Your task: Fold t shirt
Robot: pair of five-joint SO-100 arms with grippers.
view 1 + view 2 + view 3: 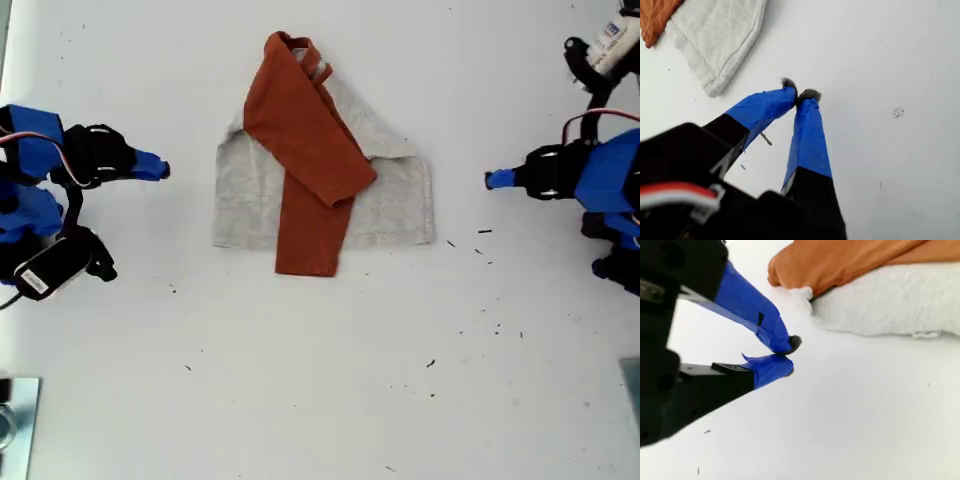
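The t shirt (395,205) lies flat in the middle of the white table (320,400). Its grey body is folded, and both rust-orange sleeves (305,150) are laid across it toward the hem. At the exterior view's right, my first gripper (490,180) is shut on nothing and clear of the shirt's side. In the first wrist view, my first gripper's (801,92) taped tips touch, short of a grey corner of the t shirt (720,35). At the exterior view's left, my second gripper (163,170) is shut and empty. In the second wrist view, my second gripper (787,354) is near the t shirt (890,300) and an orange cuff (805,265).
Small dark specks (484,232) dot the table near the first arm and along the front. A metal piece (15,420) sits at the exterior view's lower left edge. A grey object (632,385) shows at that view's lower right edge.
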